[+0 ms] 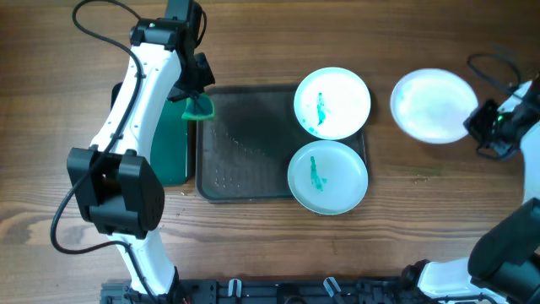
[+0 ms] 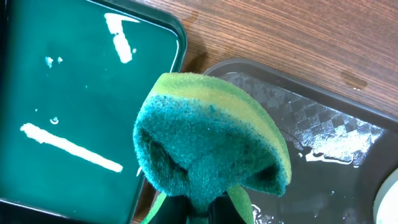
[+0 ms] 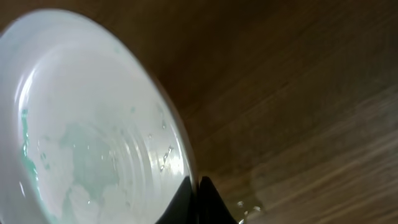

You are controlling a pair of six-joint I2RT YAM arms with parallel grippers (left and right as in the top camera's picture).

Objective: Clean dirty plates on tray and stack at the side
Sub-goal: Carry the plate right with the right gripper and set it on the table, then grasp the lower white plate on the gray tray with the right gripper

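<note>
A big dark grey-green tray (image 1: 245, 143) with round corners sits in the middle of the brown wooden table (image 1: 67, 51). A round white plate (image 1: 332, 103) lies on the right end of this tray, on the side toward the far edge of the table. A second white plate (image 1: 327, 177) lies just beside it, toward the near edge, and sticks out a bit over the tray's rim. Each of the two has a teal-green smear (image 1: 320, 110) in the middle.

A third white plate (image 1: 434, 105) is off the tray, toward the far right corner of the table. The right claw (image 1: 483, 127) pinches its rim on the side facing the right edge. Up close this plate shows only faint green marks and some water drops. It is held tilted above the table.

The left claw (image 2: 199, 214) squeezes a green and yellow sponge (image 2: 211, 143), which is folded over. The sponge hangs over the far left corner of the big tray, whose floor looks wet and shiny there. Just beside the big tray, toward the left edge of the table, lies a smaller black tray (image 2: 74, 106) with a bright green inside.
</note>
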